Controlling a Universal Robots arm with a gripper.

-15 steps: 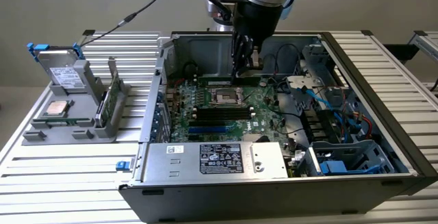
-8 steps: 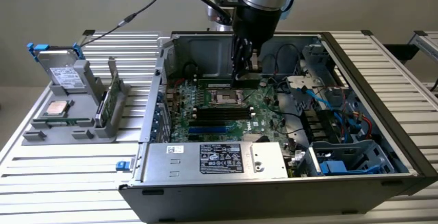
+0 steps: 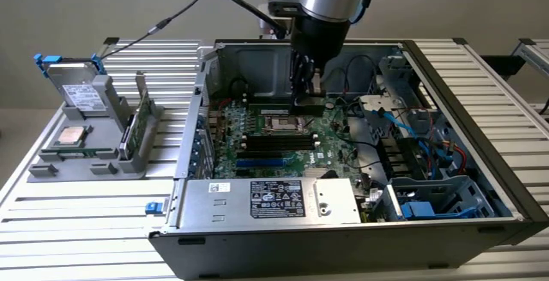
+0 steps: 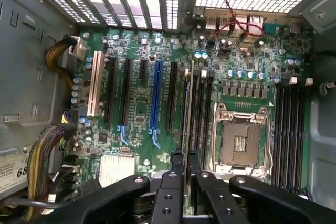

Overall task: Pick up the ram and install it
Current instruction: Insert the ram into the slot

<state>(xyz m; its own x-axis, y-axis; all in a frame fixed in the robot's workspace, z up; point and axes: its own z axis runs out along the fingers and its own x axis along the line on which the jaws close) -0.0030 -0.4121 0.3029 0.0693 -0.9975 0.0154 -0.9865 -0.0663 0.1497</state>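
My gripper (image 3: 306, 103) reaches down into the open computer case (image 3: 463, 81), just behind the processor socket (image 3: 283, 125). It is shut on the ram (image 3: 276, 109), a thin green stick with a pale label that lies level and well above the motherboard. In the wrist view the ram (image 4: 186, 108) shows edge-on between my two black fingers (image 4: 177, 159). It runs along the black memory slots (image 4: 202, 108) beside the open socket (image 4: 242, 142). Its lower edge is not in a slot but hovers well over them.
Another bank of black slots (image 4: 289, 124) lies on the far side of the socket. Expansion slots (image 4: 154, 95), cable bundles (image 4: 44, 150) and the power supply (image 3: 266, 199) crowd the case. A grey holder (image 3: 86, 146) at the exterior view's left carries a silver chip (image 3: 71, 136), a drive (image 3: 81, 91) and an upright green board (image 3: 130, 133).
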